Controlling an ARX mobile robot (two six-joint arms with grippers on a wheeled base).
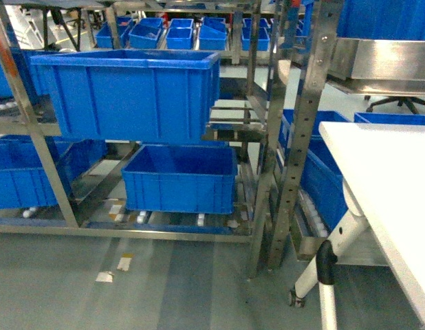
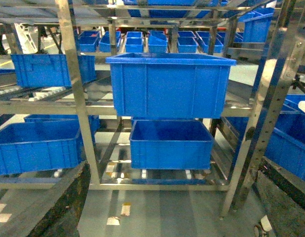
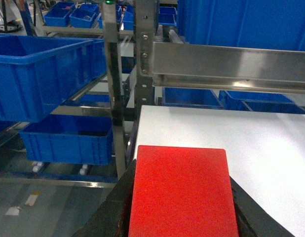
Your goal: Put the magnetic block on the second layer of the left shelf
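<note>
Only the right wrist view shows the magnetic block (image 3: 182,192): its red face fills the lower middle of that picture, pinched between the dark fingers (image 3: 118,207) of the right gripper (image 3: 181,197), above the near edge of the white table (image 3: 231,133). The head view shows neither gripper nor block; there the table (image 1: 384,179) lies at 3 o'clock and the big blue crate (image 1: 130,93) on the left shelf second layer (image 1: 230,130) sits at 10 o'clock, with a lower crate (image 1: 178,179) beneath it. The left wrist view faces the same crate (image 2: 167,84) dead centre; the left gripper's dark fingers (image 2: 58,207) stand spread at 7 and 5 o'clock, with nothing between them.
</note>
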